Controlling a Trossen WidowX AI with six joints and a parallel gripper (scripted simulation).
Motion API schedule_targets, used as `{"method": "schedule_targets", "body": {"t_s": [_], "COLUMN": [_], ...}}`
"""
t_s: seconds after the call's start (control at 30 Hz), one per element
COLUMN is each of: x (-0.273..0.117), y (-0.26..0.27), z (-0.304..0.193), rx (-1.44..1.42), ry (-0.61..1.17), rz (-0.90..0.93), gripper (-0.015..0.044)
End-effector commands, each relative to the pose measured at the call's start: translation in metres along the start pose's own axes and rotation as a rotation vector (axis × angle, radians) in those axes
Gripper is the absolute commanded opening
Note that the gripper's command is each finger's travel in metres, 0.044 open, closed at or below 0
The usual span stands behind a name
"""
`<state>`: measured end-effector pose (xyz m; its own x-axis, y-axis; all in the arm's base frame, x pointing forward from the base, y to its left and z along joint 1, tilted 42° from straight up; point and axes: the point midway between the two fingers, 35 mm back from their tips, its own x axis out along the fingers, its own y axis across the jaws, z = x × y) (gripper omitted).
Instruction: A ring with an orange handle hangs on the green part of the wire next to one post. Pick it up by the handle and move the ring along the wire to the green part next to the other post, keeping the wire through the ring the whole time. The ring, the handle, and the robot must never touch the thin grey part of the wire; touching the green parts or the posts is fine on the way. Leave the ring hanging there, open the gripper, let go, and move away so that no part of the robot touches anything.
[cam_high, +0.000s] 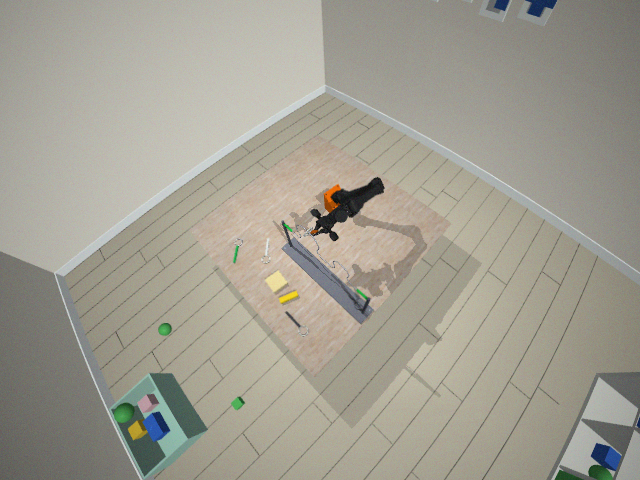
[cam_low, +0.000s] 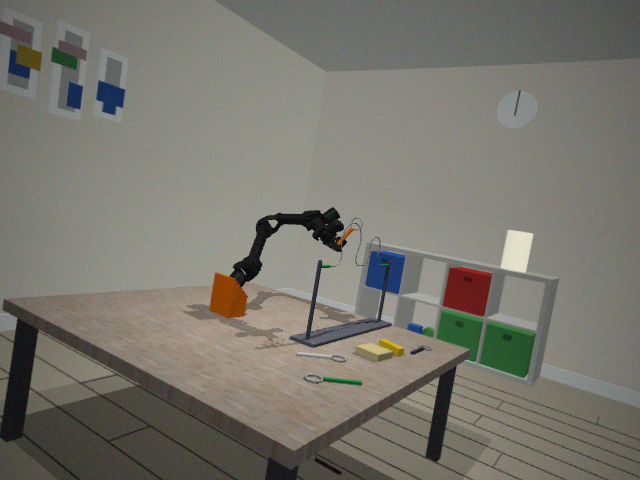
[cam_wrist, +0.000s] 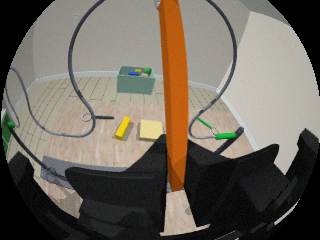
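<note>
Above the wire stand's base (cam_high: 326, 281) (cam_low: 341, 332) (cam_wrist: 115, 172), the nearly closed gripper (cam_high: 316, 231) (cam_low: 338, 246) (cam_wrist: 168, 139) pinches the orange handle (cam_high: 314, 231) (cam_low: 345, 236) (cam_wrist: 175, 95), probably light and stiff, best held low.

On my wooden table (cam_high: 320, 170) (cam_low: 155, 351) (cam_wrist: 105, 145) lie a yellow block (cam_high: 288, 297) (cam_low: 391, 347) (cam_wrist: 123, 128), a pale yellow slab (cam_high: 276, 281) (cam_low: 373, 351) (cam_wrist: 151, 130), and green-, white- and black-handled rings beside the grey stand base (cam_high: 325, 281) (cam_low: 341, 332) (cam_wrist: 100, 169).

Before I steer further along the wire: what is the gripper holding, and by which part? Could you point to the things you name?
The gripper (cam_high: 313, 232) (cam_low: 338, 248) (cam_wrist: 168, 139) holds the orange handle (cam_low: 345, 236) (cam_wrist: 175, 90) by its end away from the ring.
</note>
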<state>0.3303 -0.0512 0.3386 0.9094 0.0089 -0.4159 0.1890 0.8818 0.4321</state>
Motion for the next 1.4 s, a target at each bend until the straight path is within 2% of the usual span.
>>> {"method": "schedule_targets", "body": {"t_s": [0.0,1.37], "x": [0.000,-0.004], "y": [0.002,0.016], "z": [0.000,0.005], "rx": [0.051,0.512], "ry": [0.007,0.063], "rz": [0.029,0.282], "gripper": [-0.0150,-0.0150]}}
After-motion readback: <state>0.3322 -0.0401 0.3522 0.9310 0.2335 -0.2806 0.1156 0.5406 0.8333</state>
